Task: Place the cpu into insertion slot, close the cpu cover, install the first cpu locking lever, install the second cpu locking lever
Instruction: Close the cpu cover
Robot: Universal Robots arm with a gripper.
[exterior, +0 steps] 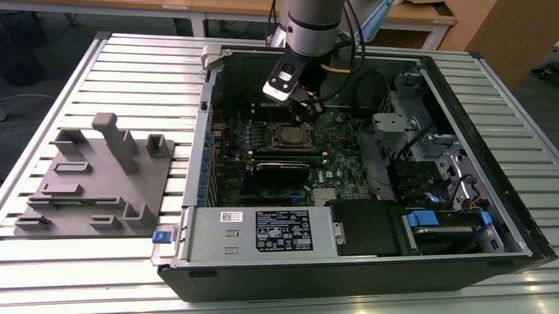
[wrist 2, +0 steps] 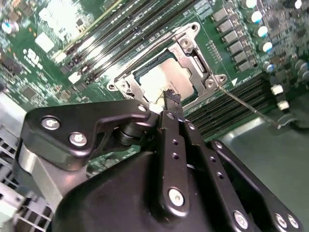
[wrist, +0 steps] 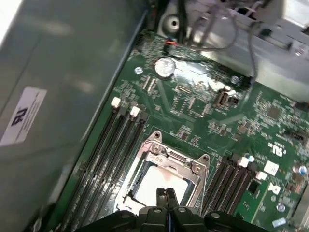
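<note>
End effector [wrist: 166, 193] pinched closed, empty, over cpu [wrist: 153, 186] | slatted metal table [exterior: 131, 72] | wooden desk [exterior: 235, 6] behind

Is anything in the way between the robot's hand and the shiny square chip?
Nothing that I can see. The hand, with its fingers shut, is right over the cpu, and nothing lies between them. The cpu cover lies around the chip's edges like a frame and leaves its shiny top bare.
</note>
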